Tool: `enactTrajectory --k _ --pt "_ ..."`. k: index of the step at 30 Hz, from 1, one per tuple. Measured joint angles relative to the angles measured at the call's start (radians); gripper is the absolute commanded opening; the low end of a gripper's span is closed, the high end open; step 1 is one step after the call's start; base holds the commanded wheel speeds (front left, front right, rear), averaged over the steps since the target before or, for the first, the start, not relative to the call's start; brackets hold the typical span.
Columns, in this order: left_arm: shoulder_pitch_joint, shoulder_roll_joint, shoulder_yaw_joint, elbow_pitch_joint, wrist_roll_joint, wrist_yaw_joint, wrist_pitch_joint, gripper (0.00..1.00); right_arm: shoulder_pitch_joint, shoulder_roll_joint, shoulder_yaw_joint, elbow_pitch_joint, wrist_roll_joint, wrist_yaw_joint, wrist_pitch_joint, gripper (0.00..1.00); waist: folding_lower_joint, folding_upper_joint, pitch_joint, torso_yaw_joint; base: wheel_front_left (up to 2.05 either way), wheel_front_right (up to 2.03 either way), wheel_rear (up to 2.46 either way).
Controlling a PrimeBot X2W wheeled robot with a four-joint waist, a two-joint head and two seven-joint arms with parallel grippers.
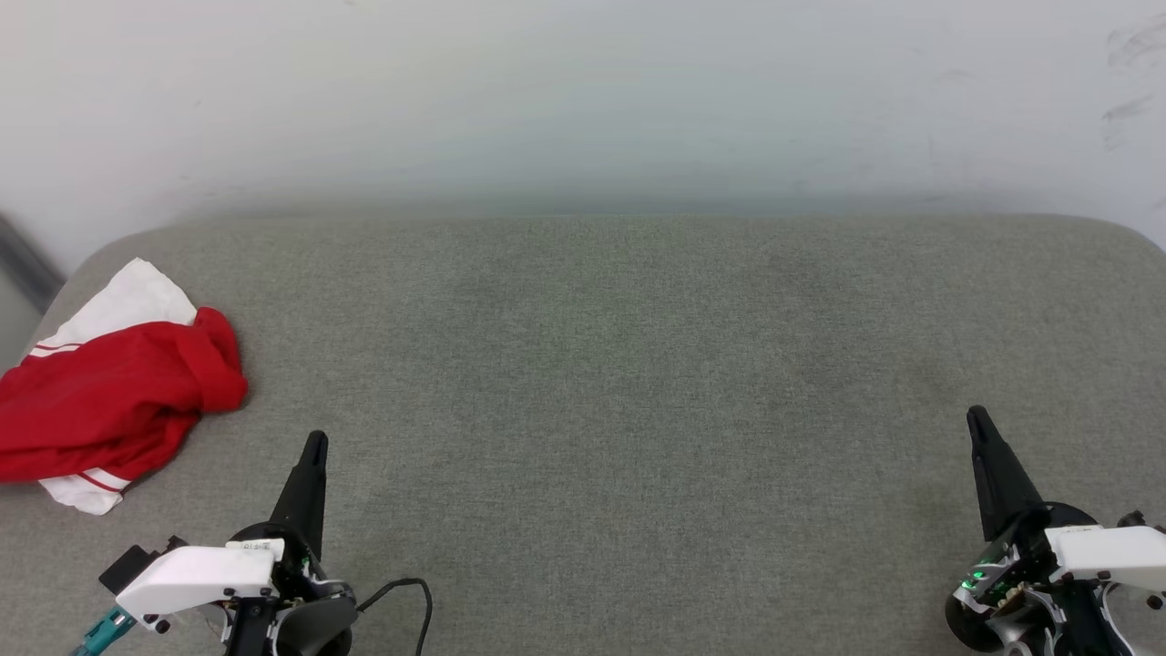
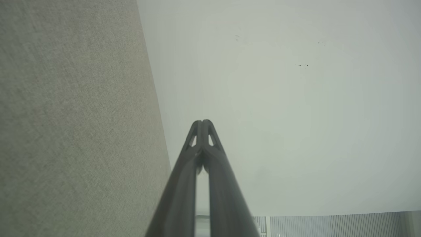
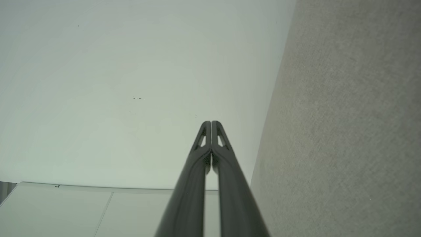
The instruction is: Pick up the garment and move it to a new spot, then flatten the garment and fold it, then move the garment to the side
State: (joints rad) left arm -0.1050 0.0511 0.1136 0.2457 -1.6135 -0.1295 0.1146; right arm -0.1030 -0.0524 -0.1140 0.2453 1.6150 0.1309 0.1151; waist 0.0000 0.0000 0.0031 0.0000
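The garment point(image 1: 114, 392), a red T-shirt with white sleeves and striped trim, lies crumpled at the far left of the grey fabric surface point(image 1: 619, 364). My left gripper point(image 1: 315, 444) stands at the lower left, a little right of and below the garment, fingers shut together and holding nothing. At the lower right my right gripper point(image 1: 977, 419) is shut and empty too. In the left wrist view the left gripper point(image 2: 203, 122) has its tips pressed together against a pale wall. The right wrist view shows the right gripper point(image 3: 210, 122) shut the same way.
A pale wall point(image 1: 583, 100) rises behind the grey surface. The surface's rounded back left corner point(image 1: 100, 251) lies just beyond the garment. A black cable point(image 1: 410, 592) loops beside my left wrist.
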Motion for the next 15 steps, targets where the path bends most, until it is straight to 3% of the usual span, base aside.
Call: enactTrajectory --k 15 --pt "0.0 0.0 0.0 0.0 0.0 0.0 0.0 0.0 0.0 0.0 0.0 0.0 0.0 0.0 0.0 0.0 0.0 0.0 0.0 0.0 0.0 0.0 0.0"
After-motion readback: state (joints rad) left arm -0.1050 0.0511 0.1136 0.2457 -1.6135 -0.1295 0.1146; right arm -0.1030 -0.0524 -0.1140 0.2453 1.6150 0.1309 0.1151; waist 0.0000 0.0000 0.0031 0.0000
